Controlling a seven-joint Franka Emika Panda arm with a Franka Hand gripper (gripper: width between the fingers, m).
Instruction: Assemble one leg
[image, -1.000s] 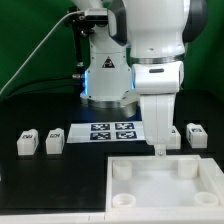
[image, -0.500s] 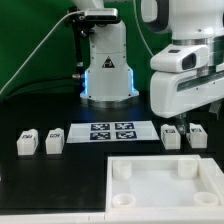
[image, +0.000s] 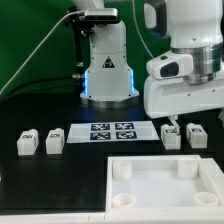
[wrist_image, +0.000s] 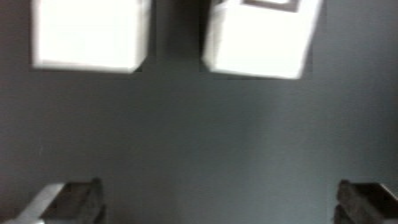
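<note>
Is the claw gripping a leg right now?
No, the wrist view shows the claw open, with only dark table between its fingers.

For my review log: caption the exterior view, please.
Open gripper hovers in front of two legs at the exterior view's right, holding nothing; white tray lies in front.

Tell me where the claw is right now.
On the exterior view's right, the open claw hangs just in front of the leg and its neighbour leg, right of the marker board and behind the tray.
</note>
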